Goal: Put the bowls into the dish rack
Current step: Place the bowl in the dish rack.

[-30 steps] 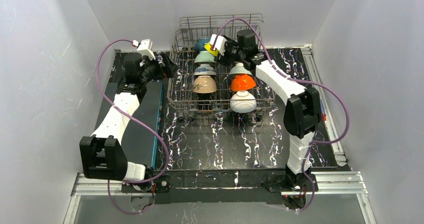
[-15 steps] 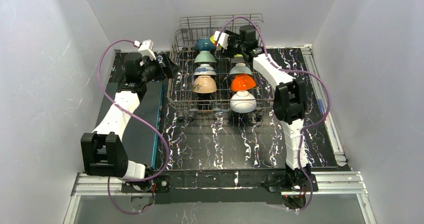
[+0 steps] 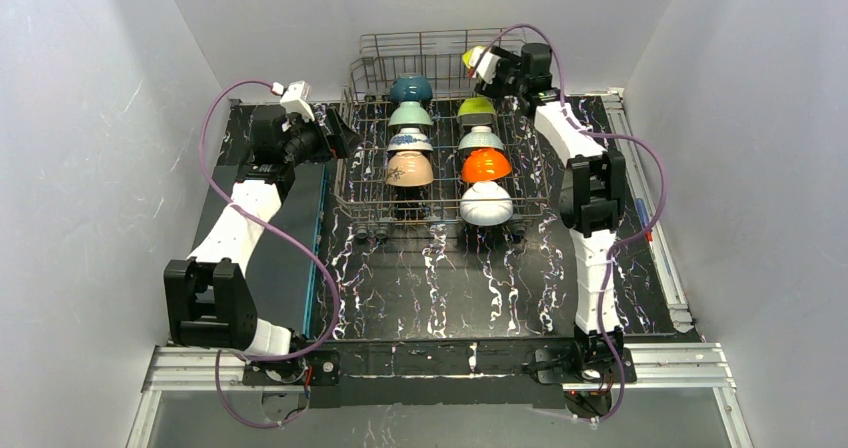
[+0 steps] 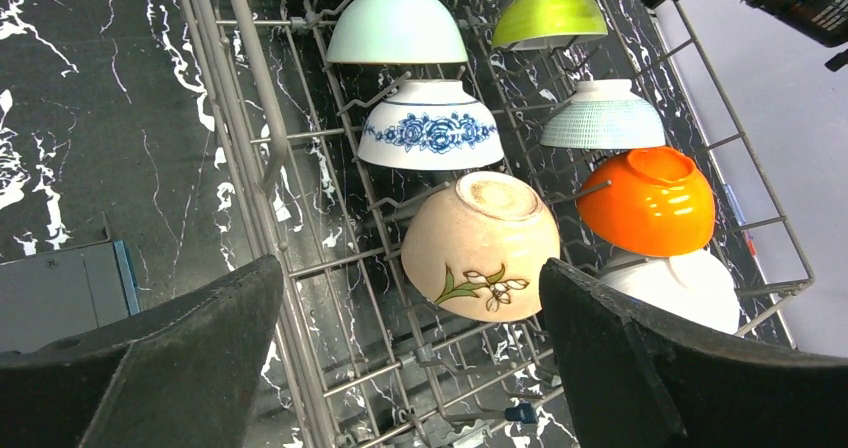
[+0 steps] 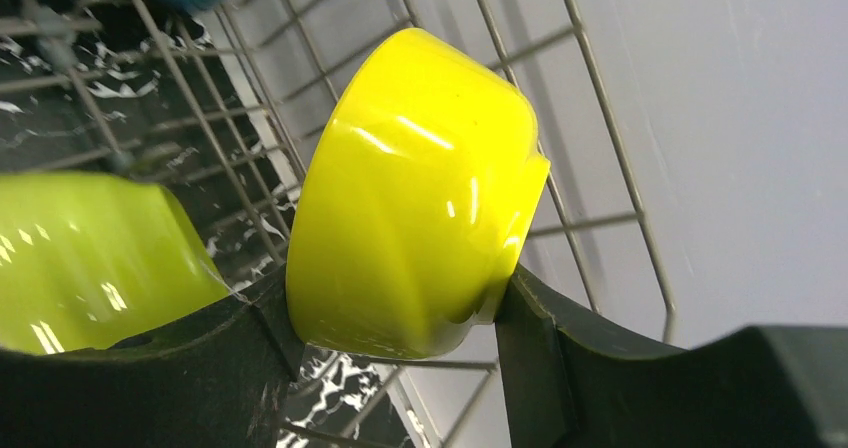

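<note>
The grey wire dish rack (image 3: 440,36) stands at the far middle of the table with bowls upside down in two rows. The left row holds teal-blue (image 3: 410,89), mint (image 3: 410,116), blue-patterned white (image 4: 432,128) and tan (image 4: 480,243) bowls. The right row holds yellow-green (image 3: 477,107), ribbed teal (image 4: 603,118), orange (image 4: 648,200) and white (image 3: 486,204) bowls. My right gripper (image 5: 390,298) is shut on a yellow bowl (image 5: 415,193), tilted on its side above the rack's back right corner (image 3: 478,58). My left gripper (image 4: 410,278) hangs open over the rack's left rim, holding nothing.
A dark flat slab (image 3: 300,248) lies on the left of the black marbled table (image 3: 450,288), under the left arm. White walls close in the back and both sides. An aluminium rail (image 3: 655,228) runs along the right edge.
The right arm has carried the yellow bowl from above the rack's middle to its back right corner, uncovering the yellow-green bowl. The left arm has stayed put.
</note>
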Robot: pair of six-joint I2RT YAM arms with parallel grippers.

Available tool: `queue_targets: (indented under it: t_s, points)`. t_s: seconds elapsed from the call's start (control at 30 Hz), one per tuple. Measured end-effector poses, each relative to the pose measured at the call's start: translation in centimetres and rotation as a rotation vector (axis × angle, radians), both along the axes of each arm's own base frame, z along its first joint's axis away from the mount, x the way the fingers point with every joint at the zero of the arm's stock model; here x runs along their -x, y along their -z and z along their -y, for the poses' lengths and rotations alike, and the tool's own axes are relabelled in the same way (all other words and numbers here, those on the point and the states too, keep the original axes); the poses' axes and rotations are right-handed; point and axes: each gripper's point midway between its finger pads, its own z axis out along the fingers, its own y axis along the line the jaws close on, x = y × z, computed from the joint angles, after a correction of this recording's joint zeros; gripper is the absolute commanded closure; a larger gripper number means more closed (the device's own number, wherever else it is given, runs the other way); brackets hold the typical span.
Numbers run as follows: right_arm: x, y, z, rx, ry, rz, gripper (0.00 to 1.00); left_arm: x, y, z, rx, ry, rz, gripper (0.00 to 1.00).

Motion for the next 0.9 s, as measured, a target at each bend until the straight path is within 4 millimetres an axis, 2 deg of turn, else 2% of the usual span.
queue_targets:
  t_s: [0.13,0.27,0.4,0.6,0.77,0.9]
  points:
    - [-0.7,-0.5,2.0,-0.024,0.001,0.017,0.99,-0.1,0.4,0.1,0.003,0.006,-0.011,0.02]
    - [-0.6,-1.1,1.6,-0.079,-0.048,0.021,0.99,-0.1,0.5,0.3,0.012,0.012,-0.016,0.02]
    - [0.0,-1.5,-0.8,-0.127,-0.115,0.017,0.99,-0.2,0.8,0.4,0.014,0.016,-0.022,0.02]
    - [1.1,-1.8,-5.6,-0.133,-0.203,0.036,0.99,-0.2,0.7,0.4,0.013,0.017,-0.021,0.02]
    - [1.9,-0.3,-8.7,-0.087,-0.244,0.040,0.99,-0.2,0.7,0.4,0.013,0.017,-0.020,0.02]
    - [1.9,1.1,-9.7,-0.053,-0.239,0.036,0.99,-0.2,0.7,0.4,0.011,0.018,-0.019,0.02]
